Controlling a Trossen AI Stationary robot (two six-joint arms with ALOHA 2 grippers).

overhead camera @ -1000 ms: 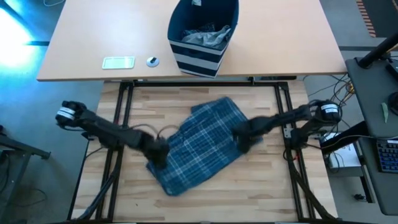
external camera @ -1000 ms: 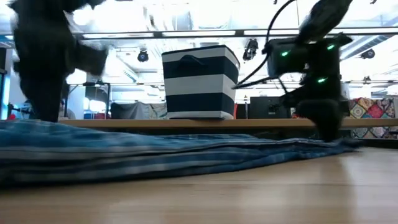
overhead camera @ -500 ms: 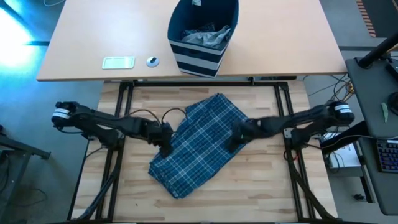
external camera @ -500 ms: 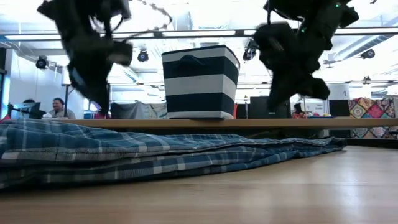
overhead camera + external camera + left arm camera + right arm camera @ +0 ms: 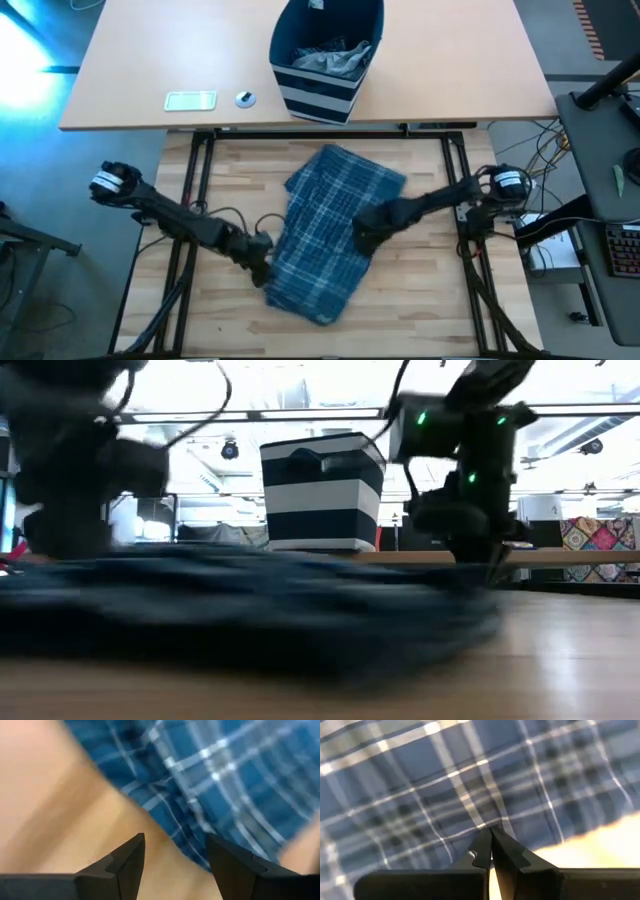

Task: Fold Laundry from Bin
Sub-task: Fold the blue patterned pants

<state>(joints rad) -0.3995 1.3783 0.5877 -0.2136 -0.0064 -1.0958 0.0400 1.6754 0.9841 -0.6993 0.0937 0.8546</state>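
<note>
The bench (image 5: 420, 310) carries one garment, the blue-and-white plaid piece (image 5: 325, 235), spread flat in a long shape that runs from near the far edge toward the near-left, both arms low beside it. This looks like the arranging step: one item is out and being squared up for folding, while the rest of the laundry (image 5: 335, 58) sits in the striped navy bin (image 5: 322, 98) on the far desk (image 5: 130, 60), well apart from the arms.

The right gripper (image 5: 362, 234) sits on the plaid piece's right edge. Its wrist view shows the jaws pinched together with plaid all around the tips; whether a fold of cloth is caught between them I cannot tell.

The left gripper (image 5: 262, 252) is at the cloth's left edge, jaws parted. The wrist view shows bare wood between the fingers (image 5: 127, 865) and the hem just ahead, so nothing is held there.

Next, in my judgement: the left jaws need to slide onto that hem and close on it, then both arms lift one side and carry it over without dragging the whole piece askew.
</note>
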